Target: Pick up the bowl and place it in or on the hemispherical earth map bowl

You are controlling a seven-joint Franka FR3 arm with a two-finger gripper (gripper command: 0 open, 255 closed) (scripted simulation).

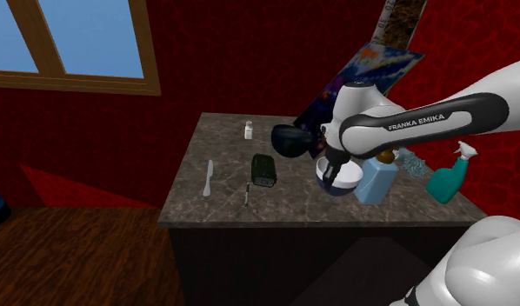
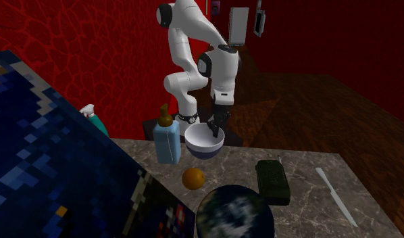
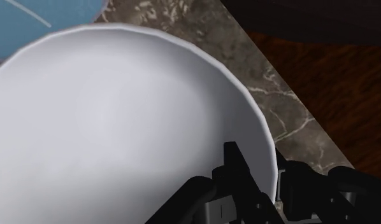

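Gripper (image 3: 265, 175) pinching the rim of the white bowl (image 3: 119, 127), one finger inside the wall and one outside. The bowl is just beside the blue bottle (image 2: 167, 142), over the marbled worktop (image 2: 305, 199). An orange (image 2: 193, 178) lies near the bottle. The dark earth map bowl (image 2: 234, 211) stands well apart from the bottle.

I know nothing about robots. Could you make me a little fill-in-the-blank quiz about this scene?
The tool grips the white bowl by its ____. Beside the bowl stands a ____ bottle with a brown top. The round fruit on the table is an ____.
Missing words: rim, blue, orange.
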